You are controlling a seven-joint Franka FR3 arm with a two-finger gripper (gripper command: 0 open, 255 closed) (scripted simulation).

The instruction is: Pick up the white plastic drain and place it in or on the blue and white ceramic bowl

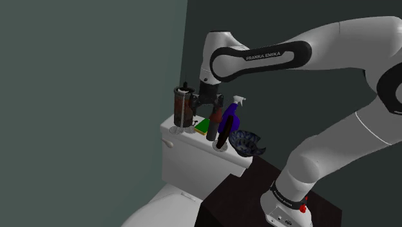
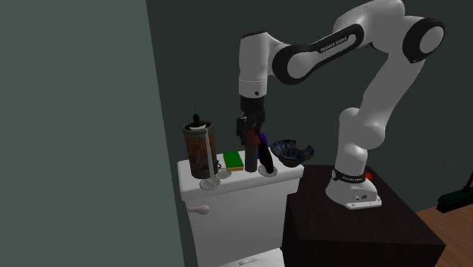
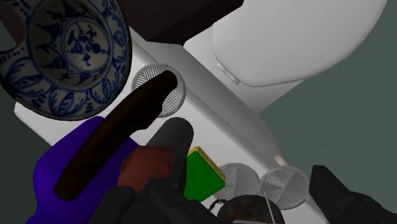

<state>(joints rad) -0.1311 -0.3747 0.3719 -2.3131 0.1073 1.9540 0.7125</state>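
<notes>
End effector (image 2: 248,161) released, fingers apart, nothing held, hovering just above green sponge (image 3: 202,175). White mesh drain (image 3: 238,181) lies flat just beside sponge, second drain (image 3: 287,188) just past it. Third drain (image 3: 147,79) sits on sponge's other side, toward blue-white bowl (image 3: 63,102). Can't tell which one is meant.

Step, I judge: pre-grasp approach. Next I need to drop low and pinch the thin rim; brown canister (image 1: 182,106) near sponge crowds me.

Everything sits on white toilet tank lid (image 3: 216,114); grey-green walls.
</notes>
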